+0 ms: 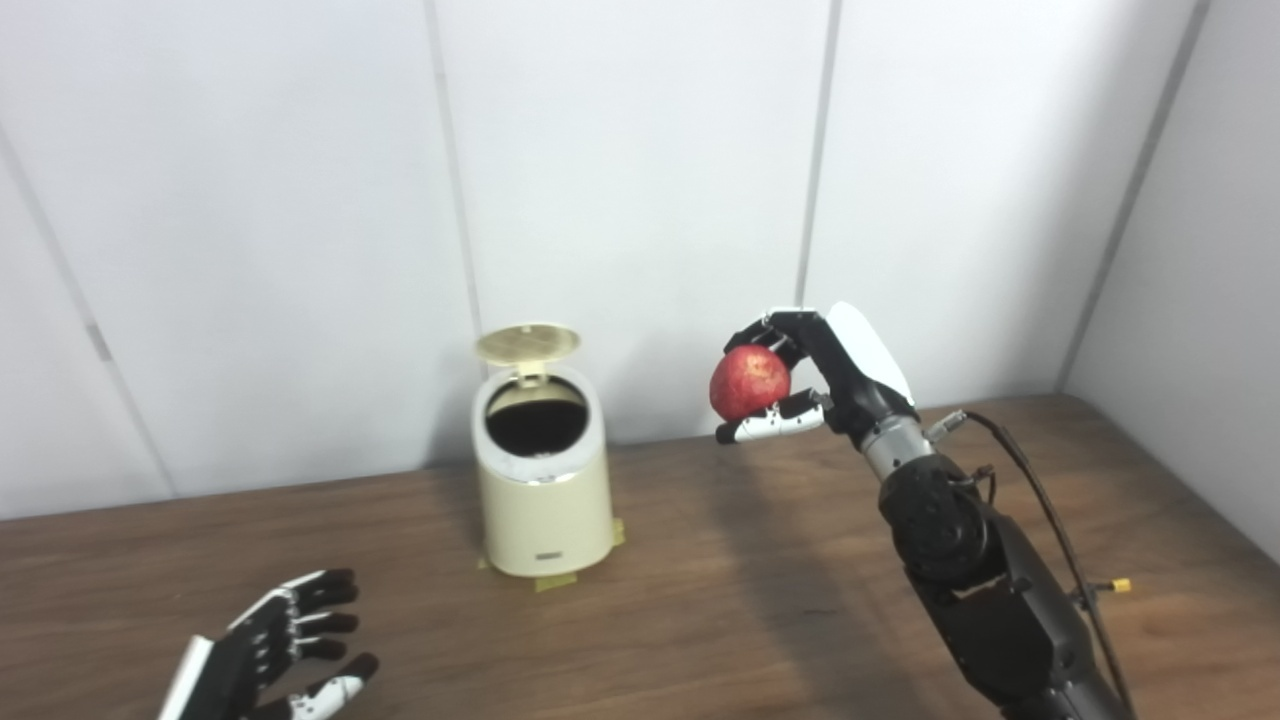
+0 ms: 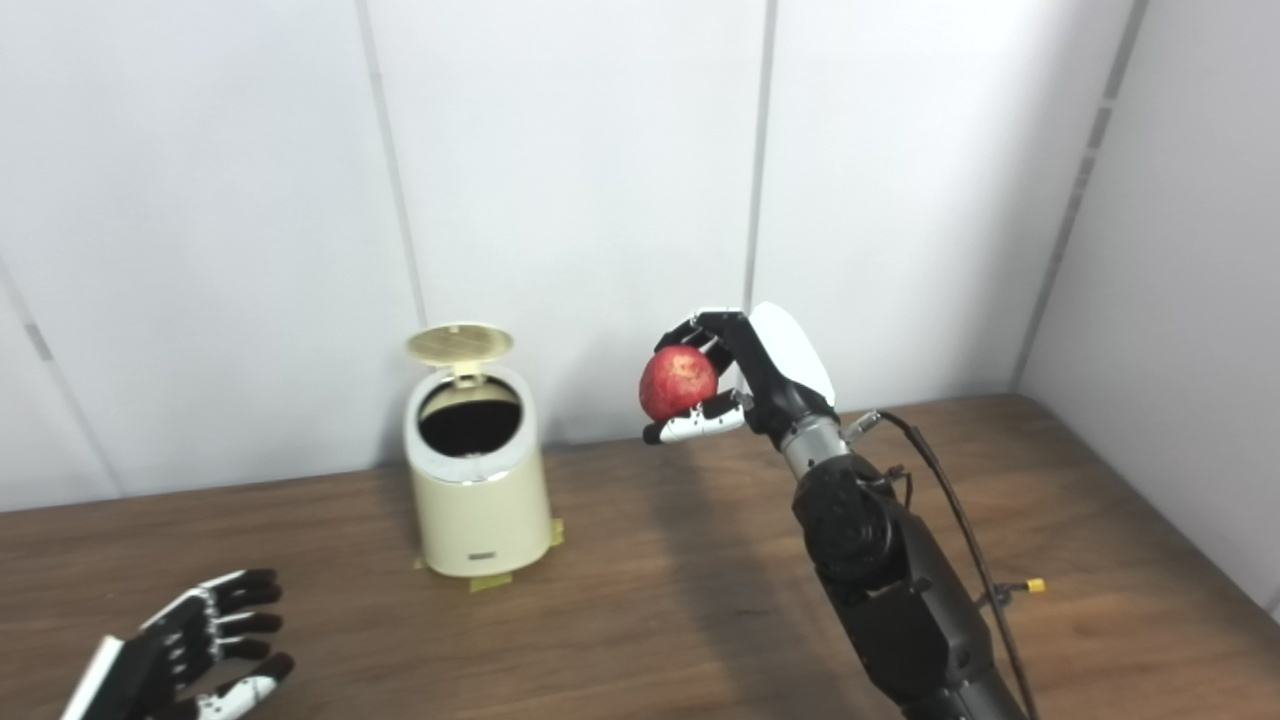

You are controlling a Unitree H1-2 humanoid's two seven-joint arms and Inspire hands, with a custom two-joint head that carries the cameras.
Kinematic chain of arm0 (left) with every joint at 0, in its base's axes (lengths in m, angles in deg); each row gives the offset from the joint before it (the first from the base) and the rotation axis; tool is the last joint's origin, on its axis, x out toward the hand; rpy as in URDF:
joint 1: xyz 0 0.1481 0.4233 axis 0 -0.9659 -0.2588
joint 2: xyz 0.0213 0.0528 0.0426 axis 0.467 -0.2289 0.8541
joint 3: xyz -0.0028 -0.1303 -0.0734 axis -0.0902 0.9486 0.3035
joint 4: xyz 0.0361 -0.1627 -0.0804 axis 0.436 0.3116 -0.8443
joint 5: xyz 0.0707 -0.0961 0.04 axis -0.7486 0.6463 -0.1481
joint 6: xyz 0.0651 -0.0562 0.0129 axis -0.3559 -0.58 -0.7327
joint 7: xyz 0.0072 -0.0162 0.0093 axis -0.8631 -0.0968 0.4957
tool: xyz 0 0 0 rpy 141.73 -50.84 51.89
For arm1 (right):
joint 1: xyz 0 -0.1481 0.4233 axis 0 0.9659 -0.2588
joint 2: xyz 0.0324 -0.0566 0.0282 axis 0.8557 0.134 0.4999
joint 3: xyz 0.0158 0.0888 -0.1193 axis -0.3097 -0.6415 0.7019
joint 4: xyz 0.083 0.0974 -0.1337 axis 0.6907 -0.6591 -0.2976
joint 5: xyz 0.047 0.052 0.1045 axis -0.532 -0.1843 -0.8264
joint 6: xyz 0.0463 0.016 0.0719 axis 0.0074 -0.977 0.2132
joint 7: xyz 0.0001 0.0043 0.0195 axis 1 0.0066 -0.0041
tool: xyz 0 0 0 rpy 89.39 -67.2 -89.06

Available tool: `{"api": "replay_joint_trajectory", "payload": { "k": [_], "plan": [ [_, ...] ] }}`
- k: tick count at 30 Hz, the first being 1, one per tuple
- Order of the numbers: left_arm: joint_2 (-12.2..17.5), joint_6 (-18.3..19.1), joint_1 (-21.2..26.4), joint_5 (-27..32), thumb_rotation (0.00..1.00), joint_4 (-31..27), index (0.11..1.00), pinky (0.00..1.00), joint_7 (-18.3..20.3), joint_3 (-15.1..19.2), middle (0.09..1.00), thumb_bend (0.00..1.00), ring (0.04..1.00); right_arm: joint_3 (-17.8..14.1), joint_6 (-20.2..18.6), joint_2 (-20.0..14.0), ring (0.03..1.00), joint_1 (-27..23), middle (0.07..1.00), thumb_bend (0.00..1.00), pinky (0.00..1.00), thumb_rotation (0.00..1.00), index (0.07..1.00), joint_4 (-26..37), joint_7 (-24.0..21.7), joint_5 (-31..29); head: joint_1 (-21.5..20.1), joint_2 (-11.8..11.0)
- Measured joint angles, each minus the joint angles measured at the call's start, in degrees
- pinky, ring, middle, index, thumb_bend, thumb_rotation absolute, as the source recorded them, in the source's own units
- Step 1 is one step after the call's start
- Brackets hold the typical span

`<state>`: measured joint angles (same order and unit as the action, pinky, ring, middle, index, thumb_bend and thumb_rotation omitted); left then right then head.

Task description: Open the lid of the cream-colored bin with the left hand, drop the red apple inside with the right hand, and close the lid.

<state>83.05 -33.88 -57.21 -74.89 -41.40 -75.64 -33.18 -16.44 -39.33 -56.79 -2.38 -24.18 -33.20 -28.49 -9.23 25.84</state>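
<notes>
**Apple held aloft, bin lid up**

White wall panels [image 1: 640, 180] with thin vertical seams close off the back and right side of the scene, and a dark brown wooden tabletop [image 1: 760, 600] runs up to meet them.

The cream-colored bin [image 1: 545, 500] stands upright on the tabletop near the back wall, left of centre. Its round lid [image 1: 527, 342] is tipped up and back on its hinge, nearly upright, and the dark mouth of the bin shows below it. Small strips of yellowish tape [image 1: 555, 582] show at the foot of the bin, against the wood.

The right hand [image 1: 810, 385] is raised well above the tabletop, to the right of the bin and about level with its top. Its fingers curl over the top of the red apple [image 1: 750, 382] while the thumb lies under it, so the fruit is gripped between them. The apple is in the air, apart from the bin and not over its opening. The right arm [image 1: 980, 580] is black, climbs from the lower right edge, and carries a thin black cable [image 1: 1040, 500] along its side with a small yellow fitting [image 1: 1123, 585] near the forearm.

The left hand [image 1: 275, 650] sits low at the bottom left, just above the tabletop and well apart from the bin. Its fingers are spread and it holds nothing.
</notes>
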Motion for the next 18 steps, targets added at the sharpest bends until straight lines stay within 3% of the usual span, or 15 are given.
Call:
{"api": "replay_joint_trajectory", "payload": {
  "k": [3,6,11,18],
  "plan": [
    [-0.4,-0.5,0.0,-0.1,0.06,0.4,0.77,0.63,0.0,-0.3,0.752,0.63,0.699,0.1,1.1,1.0,0.457,-0.9,0.481,0.52,0.44,0.0,0.495,-2.0,0.0,-1.6,1.2,-0.1],
    [-0.8,-0.7,0.0,-0.1,0.09,1.2,0.768,0.62,0.0,-0.4,0.753,0.65,0.697,-0.2,0.8,2.9,0.415,-1.5,0.48,0.52,0.37,0.0,0.515,-3.0,0.0,-3.0,2.9,-0.3],
    [-2.0,-1.2,0.2,-0.2,0.1,1.8,0.769,0.61,-0.1,-0.7,0.757,0.65,0.696,-0.2,-1.5,7.7,0.441,-2.8,0.466,0.52,0.41,0.0,0.513,-3.4,0.0,-4.3,3.8,-0.4],
    [-2.5,-1.8,0.3,-0.8,0.13,2.0,0.772,0.61,-0.2,-0.9,0.759,0.65,0.699,1.6,-3.0,10.4,0.438,-5.5,0.445,0.52,0.4,0.0,0.525,-5.7,0.5,-3.8,5.4,-0.3]
  ]
}}
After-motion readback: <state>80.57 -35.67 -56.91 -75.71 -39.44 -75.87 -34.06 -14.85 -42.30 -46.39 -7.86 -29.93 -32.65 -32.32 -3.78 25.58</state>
